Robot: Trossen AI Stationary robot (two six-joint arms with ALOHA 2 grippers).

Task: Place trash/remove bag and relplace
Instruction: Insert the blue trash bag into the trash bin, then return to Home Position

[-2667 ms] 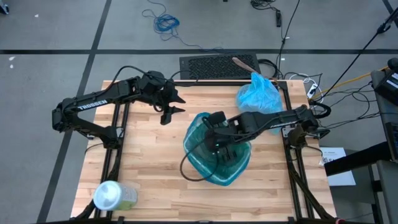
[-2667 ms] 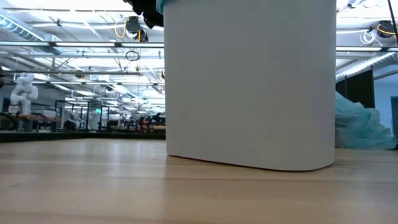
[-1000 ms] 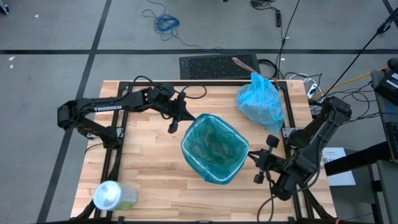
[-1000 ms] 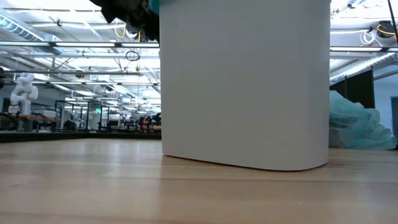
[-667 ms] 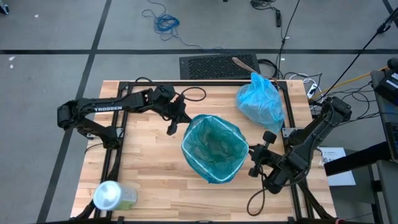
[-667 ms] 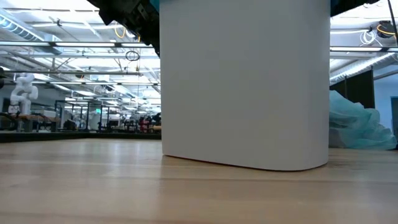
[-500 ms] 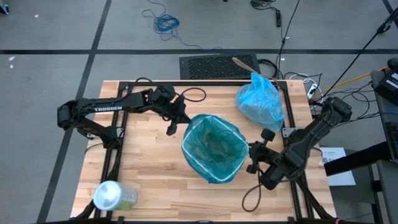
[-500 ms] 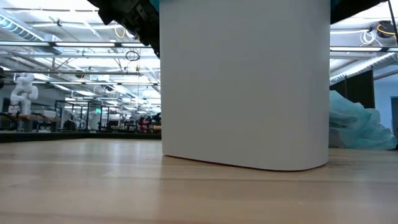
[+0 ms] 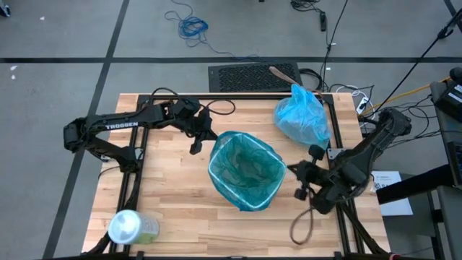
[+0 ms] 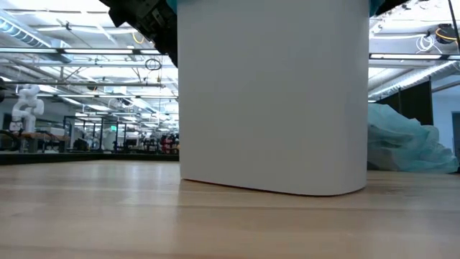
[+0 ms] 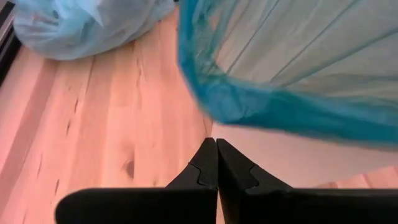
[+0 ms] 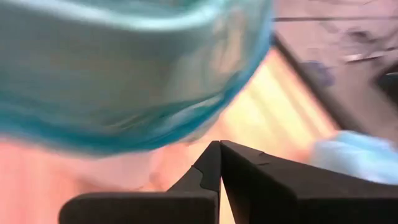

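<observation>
A white bin stands mid-table, lined with a teal-green plastic bag folded over its rim. The bag, pale light-blue and bunched shut, lies on the table at the far right. No trash shows in any view. My left gripper is shut beside the bin's far-left side, just under the liner's rim. My right gripper is shut at the bin's right side, its tips close below the rim. My left gripper points its shut tips at the bin's white wall below the liner's rim; I cannot tell whether they touch it. My right gripper's shut tips stand close at the bin's right wall, in a blurred view; touching or not, I cannot tell.
A pale-green container with a white lid lies at the near-left corner. A black cable loop hangs below the right arm at the near right. Bare wood lies between the bin and the container.
My right gripper has gone toward the bin's right side, staying shut. The bin has slid a little toward the table's left, still upright.
</observation>
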